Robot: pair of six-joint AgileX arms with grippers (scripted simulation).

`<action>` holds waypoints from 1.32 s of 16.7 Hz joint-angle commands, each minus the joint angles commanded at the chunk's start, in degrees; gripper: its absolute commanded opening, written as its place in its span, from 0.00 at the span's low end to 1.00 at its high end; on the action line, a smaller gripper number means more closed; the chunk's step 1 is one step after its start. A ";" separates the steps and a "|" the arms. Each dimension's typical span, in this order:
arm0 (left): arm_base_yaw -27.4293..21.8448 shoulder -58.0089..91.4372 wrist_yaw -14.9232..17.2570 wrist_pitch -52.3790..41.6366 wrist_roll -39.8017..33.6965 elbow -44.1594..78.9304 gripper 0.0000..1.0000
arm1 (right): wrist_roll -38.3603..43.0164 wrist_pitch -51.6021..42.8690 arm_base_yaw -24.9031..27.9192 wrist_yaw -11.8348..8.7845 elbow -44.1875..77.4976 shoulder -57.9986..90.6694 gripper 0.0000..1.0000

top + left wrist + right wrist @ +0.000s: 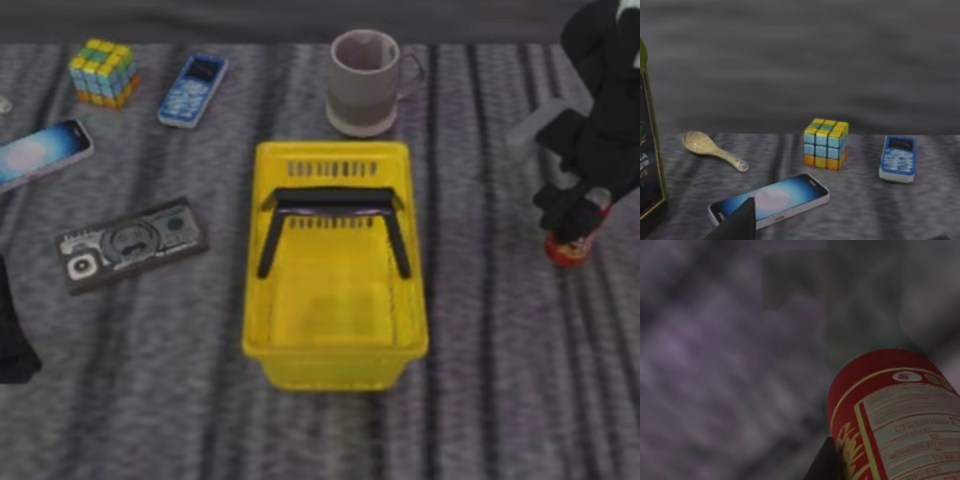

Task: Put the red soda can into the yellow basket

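We see a matt, streaked grey cloth (520, 400) covering the table; at its centre the yellow basket (335, 330) looks like smooth plastic with black handles; toward three o'clock the red soda can (900, 420) shows a printed, faintly glossy skin; the smartphone (772, 200) screen is glossy.

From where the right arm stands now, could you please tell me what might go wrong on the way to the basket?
1. The right gripper sits on top of the small red soda can near the table's right edge; an off-centre hold could let it slip or tip.
2. The black hinged handles lie across the large yellow plastic basket; a low carry could strike them or the rim.
3. The grey ceramic mug stands behind the basket, within reach of a wide swing.
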 joint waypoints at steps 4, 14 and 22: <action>0.00 0.00 0.00 0.00 0.00 0.00 1.00 | 0.00 0.00 0.00 0.00 0.00 0.00 0.00; 0.00 0.00 0.00 0.00 0.00 0.00 1.00 | 2.84 9.10 1.14 -6.17 -1.51 -0.30 0.00; 0.00 0.00 0.00 0.00 0.00 0.00 1.00 | 16.49 50.34 4.65 -30.28 -9.66 -0.66 0.00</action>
